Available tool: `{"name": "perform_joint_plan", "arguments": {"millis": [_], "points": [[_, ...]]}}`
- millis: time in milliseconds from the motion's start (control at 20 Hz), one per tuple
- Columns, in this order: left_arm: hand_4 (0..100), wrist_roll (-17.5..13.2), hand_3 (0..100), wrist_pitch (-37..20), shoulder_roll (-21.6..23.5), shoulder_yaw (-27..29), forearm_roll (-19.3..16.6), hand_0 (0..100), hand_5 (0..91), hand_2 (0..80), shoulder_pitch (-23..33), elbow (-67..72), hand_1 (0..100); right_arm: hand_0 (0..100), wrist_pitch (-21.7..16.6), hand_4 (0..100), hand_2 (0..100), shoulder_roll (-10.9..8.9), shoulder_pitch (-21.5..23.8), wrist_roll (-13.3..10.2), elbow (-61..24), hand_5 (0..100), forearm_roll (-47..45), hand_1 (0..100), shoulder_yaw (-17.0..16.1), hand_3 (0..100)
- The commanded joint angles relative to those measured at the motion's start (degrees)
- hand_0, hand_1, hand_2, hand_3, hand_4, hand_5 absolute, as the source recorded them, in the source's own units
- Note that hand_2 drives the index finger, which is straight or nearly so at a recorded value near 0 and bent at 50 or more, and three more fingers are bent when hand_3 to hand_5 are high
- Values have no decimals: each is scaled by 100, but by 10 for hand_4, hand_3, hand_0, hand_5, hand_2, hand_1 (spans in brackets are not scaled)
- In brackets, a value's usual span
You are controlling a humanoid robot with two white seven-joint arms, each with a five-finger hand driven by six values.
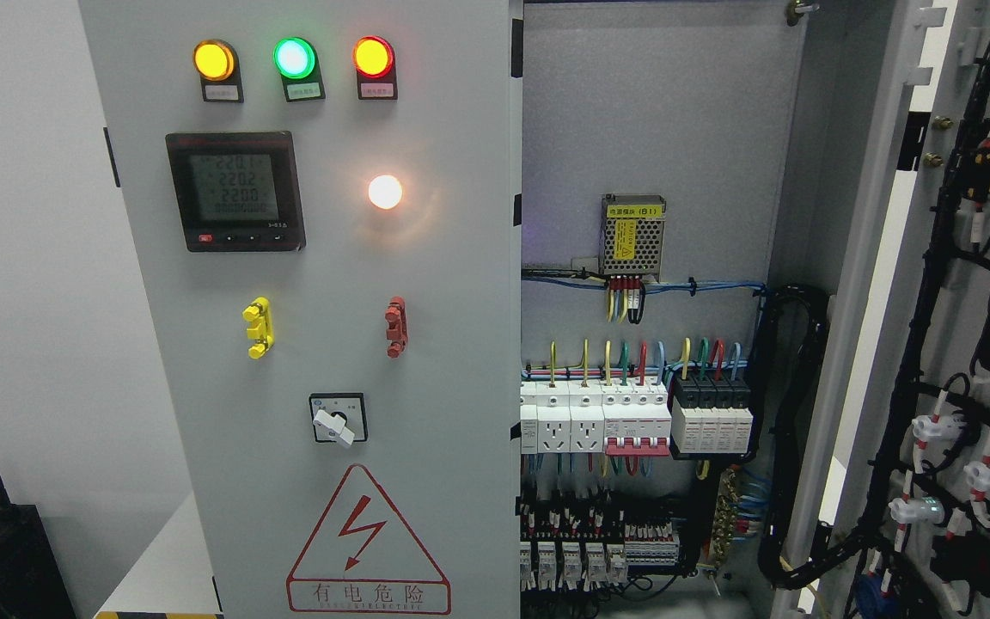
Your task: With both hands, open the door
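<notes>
Neither robot hand appears in the head view; no arm enters from the lower left or lower right, so the opening of the fingers and anything they might hold cannot be told.

The electrical cabinet has two doors. The left door (306,344) is closed and faces the camera. The right door (959,344) is swung wide open at the right edge, its inner face carrying black cable bundles and white connectors.

Left door, counted items:
- Three indicator lamps in a row at the top: amber (214,60), green (295,58), red (373,57), all lit.
- One white lamp (385,192) below them, lit.
- One digital meter (235,191) with a dark frame, left of the white lamp.
- Two clip-like fittings: yellow (258,327) and red (395,327), level with each other.
- One rotary switch (337,419) with a white knob.
- One red warning triangle (367,543) with a lightning bolt, at the bottom.

Cabinet interior (650,129), visible between the doors:
- One mesh-covered power supply (632,235) with a yellow label, on the grey back panel.
- One row of white breakers and sockets (637,421) beneath it, fed by coloured wires.
- One lower row of small terminals (598,550)
</notes>
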Motion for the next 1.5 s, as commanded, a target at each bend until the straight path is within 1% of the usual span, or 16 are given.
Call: {"name": "perform_joint_plan", "arguments": {"millis": [0,100,301,401,501,651,801,851,952,1052,1202,1252,1352,1402,1452], "points": [[33,-157,0,-22,742,-19,-850,0,0,0,740,1116,0,0,-3,0,0,0,0,-8,0,0,0,0,0,0],[33,-157,0,-40,698,-36,-1114,0,0,0,995,1362,0,0,-3,0,0,0,0,1,0,0,0,0,0,0],[33,-148,0,-101,637,-28,-1580,0,0,0,1785,1757,0,0,-3,0,0,0,0,1,0,0,0,0,0,0],[33,-148,0,-294,567,-28,-1782,0,0,0,2259,2021,0,0,-3,0,0,0,0,1,0,0,0,0,0,0],[33,-148,0,-636,365,7,-1958,0,0,0,2769,2372,0,0,-3,0,0,0,0,1,0,0,0,0,0,0],[33,-131,0,-1391,101,43,-1968,0,0,0,3507,2996,0,0,-3,0,0,0,0,1,0,0,0,0,0,0],[33,-113,0,-1736,-250,43,-1977,0,0,0,4228,3733,0,0,-3,0,0,0,0,1,0,0,0,0,0,0],[33,-113,0,-1780,-469,51,-1977,0,0,0,4431,4093,0,0,-3,0,0,0,0,1,0,0,0,0,0,0],[33,-113,0,-1999,-995,78,-1977,0,0,0,4660,4892,0,0,5,0,0,0,0,1,0,0,0,0,0,0],[33,-122,0,-2271,-1715,191,-1985,0,0,0,4845,5875,0,0,-3,0,0,0,0,1,0,0,0,0,0,0],[34,-148,0,-2500,-2858,490,-2047,0,0,0,4942,7300,0,0,-3,0,0,0,0,1,0,0,0,0,0,0],[34,-148,0,-2536,-3131,613,-2108,0,0,0,5003,7583,0,0,-3,0,0,0,0,1,0,0,0,0,0,0],[34,-139,0,-2554,-3519,1007,-2205,0,0,0,5205,7866,0,0,-3,0,0,0,0,1,0,0,0,0,0,0],[34,-131,0,-2554,-3651,1166,-2344,0,0,0,5310,7902,0,0,-3,0,0,0,0,1,0,0,0,0,0,0],[33,-113,0,-2554,-3818,1324,-2563,0,0,0,5364,7902,0,0,-3,0,0,0,0,1,0,0,0,0,0,0]]}}
